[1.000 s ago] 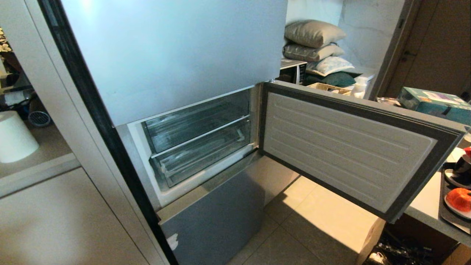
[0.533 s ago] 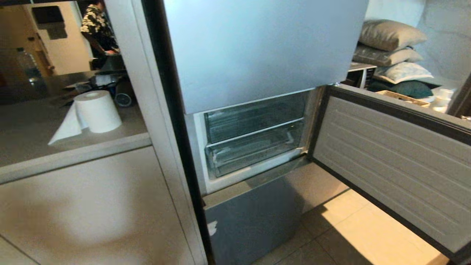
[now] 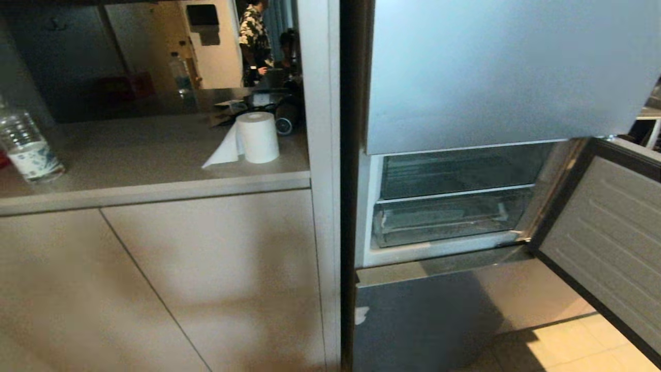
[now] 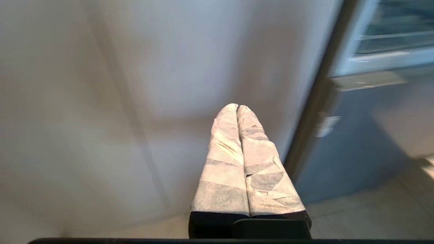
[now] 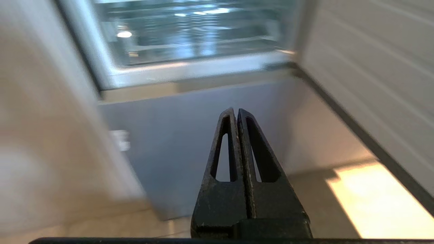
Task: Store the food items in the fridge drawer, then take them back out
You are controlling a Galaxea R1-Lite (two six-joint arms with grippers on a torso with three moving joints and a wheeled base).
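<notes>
The food items are out of view. The fridge's middle compartment stands open in the head view with two clear drawers stacked inside, both pushed in. The lower, shallow one with pale patches at its front corners looks like the fridge drawer [image 3: 444, 223]; it also shows blurred in the right wrist view [image 5: 190, 34]. Neither arm shows in the head view. My left gripper [image 4: 237, 106], its fingers wrapped in white tape, is shut and empty, facing a beige cabinet front. My right gripper [image 5: 235, 110] is shut and empty, facing the grey fridge front below the drawers.
The open fridge door [image 3: 609, 243] juts out on the right over the tiled floor. Left of the fridge is a counter [image 3: 155, 173] with a paper roll [image 3: 256, 137] and a water bottle [image 3: 26, 147], with cabinet doors [image 3: 206, 268] beneath. A person [image 3: 253, 31] stands far behind.
The head view has swung to the left, so the fridge now sits on the right and the counter fills the left. The table with orange-red items at the right edge has left the view.
</notes>
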